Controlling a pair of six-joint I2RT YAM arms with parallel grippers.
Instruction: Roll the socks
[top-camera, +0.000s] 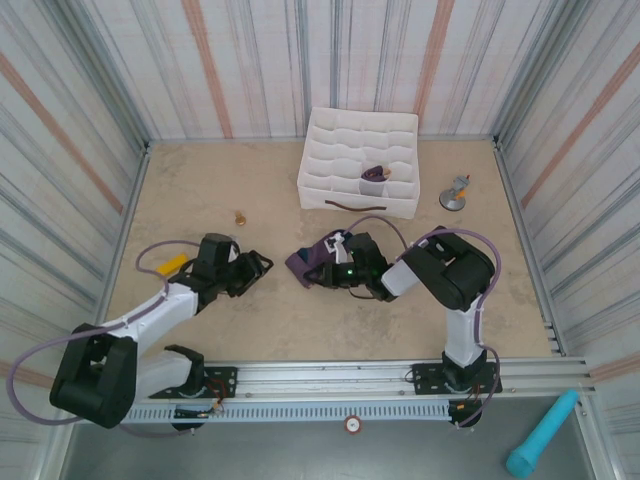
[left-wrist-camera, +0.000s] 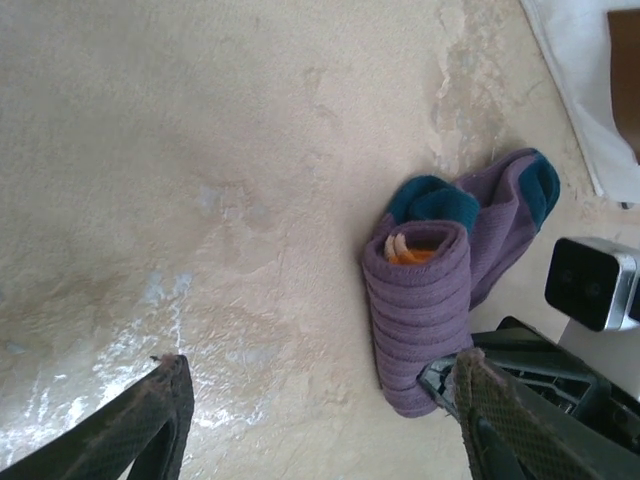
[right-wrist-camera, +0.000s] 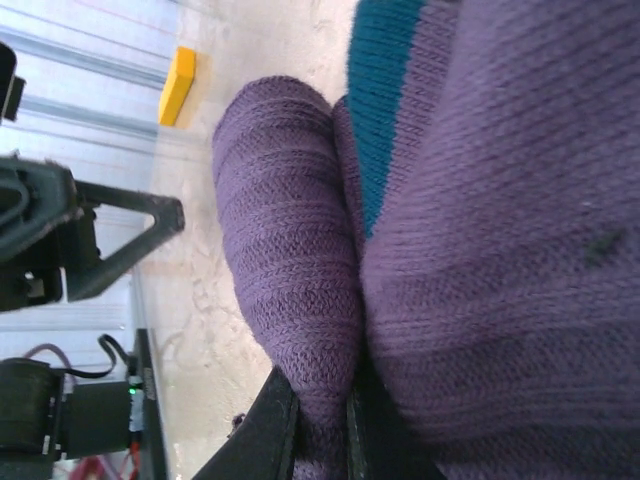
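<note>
The purple socks (top-camera: 303, 264) lie mid-table as a half-rolled bundle. In the left wrist view the roll (left-wrist-camera: 420, 310) shows an orange cuff inside, and two teal toes (left-wrist-camera: 436, 200) stick out behind it. My right gripper (top-camera: 328, 271) is shut on the roll's end, and purple knit (right-wrist-camera: 285, 240) is pinched between its black fingers (right-wrist-camera: 262, 428). My left gripper (top-camera: 256, 265) stands open just left of the socks with only bare table between its fingertips (left-wrist-camera: 160, 405). Its right fingertip sits beside the roll's near end.
A white gridded fabric box (top-camera: 345, 135) stands at the back with a dark purple bundle (top-camera: 376, 175) in one cell. A metal stand (top-camera: 455, 195) is to its right. A yellow block (top-camera: 175, 263) and a small brass piece (top-camera: 240, 216) lie on the left. A teal tube (top-camera: 540, 435) lies off the table.
</note>
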